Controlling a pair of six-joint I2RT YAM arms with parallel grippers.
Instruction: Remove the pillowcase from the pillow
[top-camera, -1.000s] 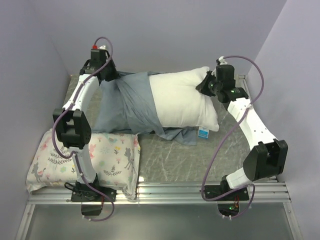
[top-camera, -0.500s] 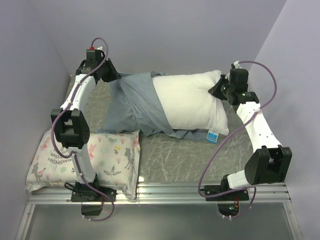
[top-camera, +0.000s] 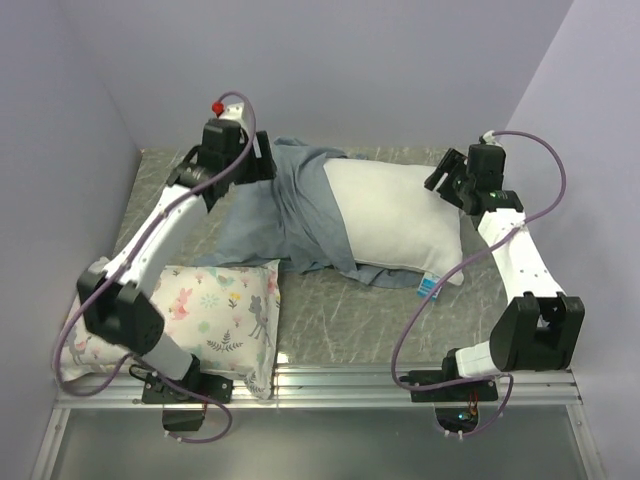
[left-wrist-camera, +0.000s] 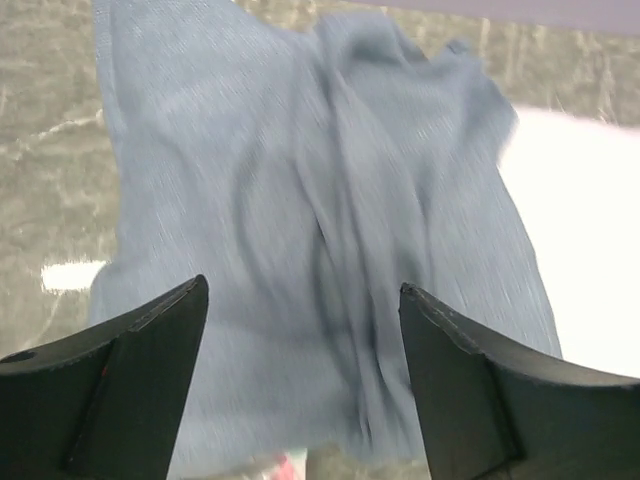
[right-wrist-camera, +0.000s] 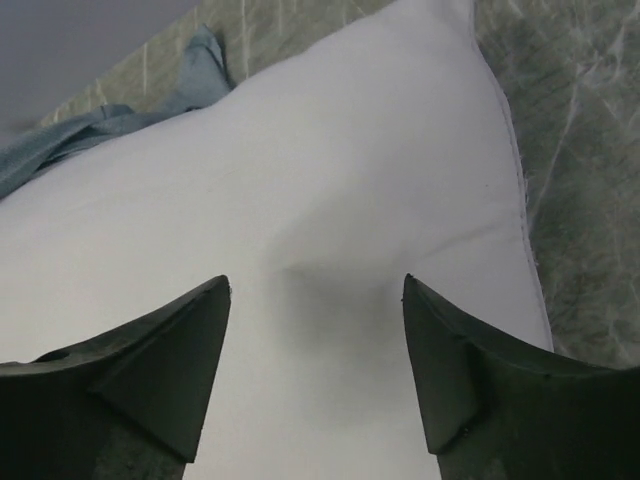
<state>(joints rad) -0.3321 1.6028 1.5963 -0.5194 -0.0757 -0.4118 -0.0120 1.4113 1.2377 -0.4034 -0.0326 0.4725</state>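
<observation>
Both grippers are spread and hold nothing. Left gripper (left-wrist-camera: 302, 290) hangs over the bunched case (top-camera: 295, 205), with only fabric below the gap. Right gripper (right-wrist-camera: 316, 285) is over the bare right end of the pillow (top-camera: 395, 215), with a dent in the white between the jaws; can't tell if the tips touch. The case shows its slate side and is gathered over the pillow's left end, far-middle of the table (top-camera: 330, 320). A strip of it runs under the pillow's near edge towards the tag (top-camera: 428, 288). I'd call it over half off. With the left, pinch a thick fold well left of the white, so you take cloth only and no stuffing. With the right, bite the pillow's end seam and hold it. Then pull left along the pillow's long axis, low and steady. That trapped strip is the likely snag, so lift the pillow's near edge a little if it drags. Keep the case off the floral pillow (top-camera: 215, 300).
</observation>
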